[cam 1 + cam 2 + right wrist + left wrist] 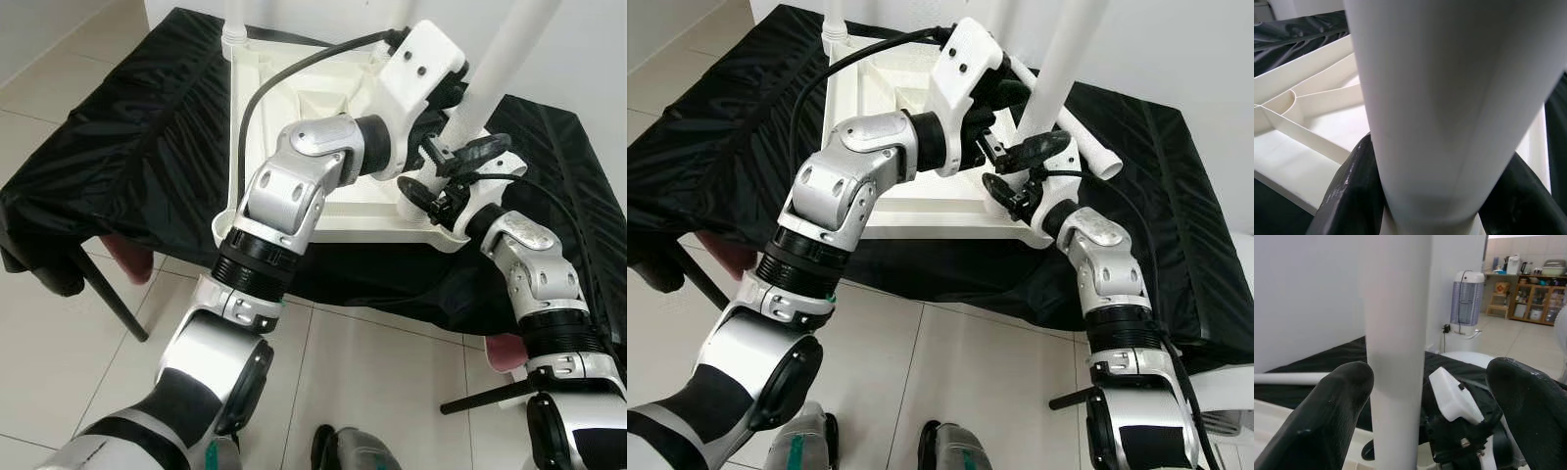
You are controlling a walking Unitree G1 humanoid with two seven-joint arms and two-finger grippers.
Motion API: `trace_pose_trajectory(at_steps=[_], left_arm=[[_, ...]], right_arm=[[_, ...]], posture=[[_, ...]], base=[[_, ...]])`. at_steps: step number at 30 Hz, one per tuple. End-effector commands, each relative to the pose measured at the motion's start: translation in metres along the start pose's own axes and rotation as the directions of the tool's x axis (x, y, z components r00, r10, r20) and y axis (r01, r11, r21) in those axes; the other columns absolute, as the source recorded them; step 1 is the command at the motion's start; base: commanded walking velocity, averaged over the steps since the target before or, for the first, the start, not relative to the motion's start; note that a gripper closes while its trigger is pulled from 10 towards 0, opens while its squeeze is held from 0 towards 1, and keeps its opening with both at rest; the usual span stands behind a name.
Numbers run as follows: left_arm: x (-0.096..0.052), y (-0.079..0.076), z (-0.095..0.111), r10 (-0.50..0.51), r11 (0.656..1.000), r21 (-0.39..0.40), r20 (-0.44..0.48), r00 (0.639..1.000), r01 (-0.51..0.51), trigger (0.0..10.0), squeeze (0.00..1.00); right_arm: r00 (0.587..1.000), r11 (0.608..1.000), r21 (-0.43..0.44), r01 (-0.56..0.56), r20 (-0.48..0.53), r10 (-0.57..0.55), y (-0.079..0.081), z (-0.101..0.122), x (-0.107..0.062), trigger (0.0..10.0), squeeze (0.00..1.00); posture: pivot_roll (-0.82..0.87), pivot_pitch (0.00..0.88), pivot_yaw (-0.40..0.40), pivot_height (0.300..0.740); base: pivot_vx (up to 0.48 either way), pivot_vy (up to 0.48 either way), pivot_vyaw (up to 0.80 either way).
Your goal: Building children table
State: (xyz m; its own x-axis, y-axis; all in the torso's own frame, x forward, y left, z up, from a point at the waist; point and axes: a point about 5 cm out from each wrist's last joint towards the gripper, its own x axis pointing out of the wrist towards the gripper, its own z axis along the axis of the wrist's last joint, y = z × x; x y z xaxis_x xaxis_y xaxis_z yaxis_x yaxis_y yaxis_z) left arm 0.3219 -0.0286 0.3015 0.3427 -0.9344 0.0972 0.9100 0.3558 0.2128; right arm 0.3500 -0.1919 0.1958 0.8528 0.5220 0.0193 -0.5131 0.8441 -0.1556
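Observation:
The white table top [294,93] lies upside down on a black-covered table [127,147]. A white table leg [490,78] stands upright at its near right corner. My right gripper [453,168] is shut on the base of this leg; its fingers [1347,196] hug both sides. My left gripper [1004,117] reaches across the top and is open around the same leg [1396,352] higher up, with one finger [1327,411] next to it and the other well apart. A second leg [235,20] stands at the far left corner. A third leg [1087,147] lies loose on the cloth.
The black cloth hangs over the table's front edge [372,284], above a tiled floor [59,352]. A pink object [122,257] sits under the table at the left. A white wall [1176,49] is close behind. My feet [950,446] stand near the front edge.

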Motion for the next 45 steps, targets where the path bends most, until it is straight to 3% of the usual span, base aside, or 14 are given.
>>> trace_pose_trajectory(at_steps=[1, 5, 12, 23, 24, 44, 45], left_arm=[[0.004, 0.009, 0.001, 0.164, 0.986, 0.014, -0.021, 0.986, -0.163, 10.0, 0.0], [0.004, 0.011, 0.0, 0.173, 0.985, 0.011, -0.028, 0.985, -0.172, 10.0, 0.0], [0.007, 0.014, 0.008, 0.177, 0.984, -0.011, -0.001, 0.984, -0.177, 10.0, 0.0], [0.01, 0.015, 0.021, 0.169, 0.984, -0.057, 0.05, 0.984, -0.166, 10.0, 0.0], [0.009, 0.015, 0.026, 0.157, 0.984, -0.102, 0.078, 0.984, -0.149, 0.0, 0.0], [0.011, 0.003, 0.027, 0.073, 0.988, -0.143, 0.084, 0.994, -0.061, 0.0, 0.0], [0.011, 0.003, 0.026, 0.084, 0.989, -0.131, 0.075, 0.994, -0.074, 10.0, 0.0]], right_arm=[[1.0, 1.0, -0.013, 0.005, 0.019, -0.004, -0.002, 0.003, -0.003, 10.0, 0.0], [1.0, 1.0, -0.011, -0.009, 0.019, 0.01, -0.001, 0.003, -0.003, 10.0, 0.0], [0.988, 0.988, -0.031, -0.152, -0.017, 0.152, 0.015, -0.003, -0.004, 10.0, 0.0], [0.981, 0.98, -0.032, -0.195, -0.021, 0.195, 0.023, -0.006, -0.004, 10.0, 0.0], [0.98, 0.98, -0.031, -0.197, -0.021, 0.196, 0.023, -0.006, -0.004, 10.0, 0.0], [0.978, 0.978, -0.029, -0.207, -0.022, 0.206, 0.024, -0.005, -0.006, 10.0, 0.0], [0.982, 0.982, -0.001, -0.19, -0.014, 0.189, 0.022, -0.004, -0.006, 10.0, 1.0]], posture=[[0.06, 0.038, -0.093, 0.74], [0.06, 0.037, -0.094, 0.74], [0.06, 0.037, -0.096, 0.74], [0.06, 0.035, -0.097, 0.74], [0.06, 0.035, -0.096, 0.74], [0.06, 0.026, -0.097, 0.74], [0.06, 0.029, -0.098, 0.74]], base=[[0.0, 0.0, 0.0], [0.0, 0.0, 0.0], [0.0, 0.0, 0.0], [0.0, 0.0, 0.0], [0.0, 0.0, 0.0], [0.0, 0.0, 0.0], [0.0, 0.0, 0.0]])
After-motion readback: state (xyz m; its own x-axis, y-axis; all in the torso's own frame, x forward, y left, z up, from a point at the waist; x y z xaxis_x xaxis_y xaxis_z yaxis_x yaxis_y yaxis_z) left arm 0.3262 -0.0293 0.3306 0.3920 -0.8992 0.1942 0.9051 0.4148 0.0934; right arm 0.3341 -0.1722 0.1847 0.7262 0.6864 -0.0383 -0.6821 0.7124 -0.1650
